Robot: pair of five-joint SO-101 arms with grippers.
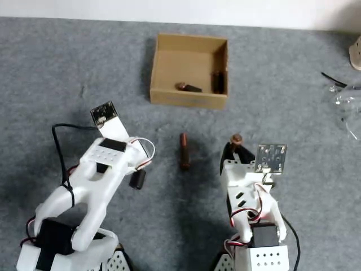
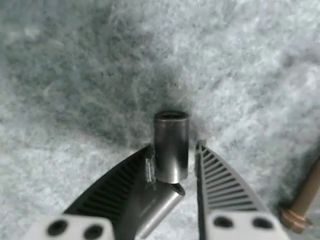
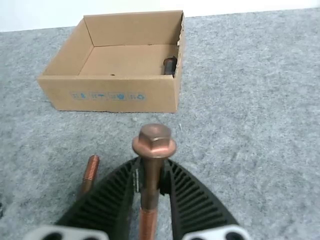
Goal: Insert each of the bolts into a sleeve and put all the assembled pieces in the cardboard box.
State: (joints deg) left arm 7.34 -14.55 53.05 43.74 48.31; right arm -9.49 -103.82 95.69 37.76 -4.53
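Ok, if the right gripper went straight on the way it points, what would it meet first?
Likely the near wall of the cardboard box, close to a corner, with the bolt in the right gripper touching first. Depth is unclear; it might slip past.

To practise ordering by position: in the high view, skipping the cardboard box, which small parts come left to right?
sleeve in the left gripper → loose bolt lying flat → bolt in the right gripper

Grey felt table (image 1: 56, 73) w/ cardboard box (image 1: 186, 99), loose bolt (image 1: 184, 151) nr middle, clear glasses (image 1: 345, 96) at edge.
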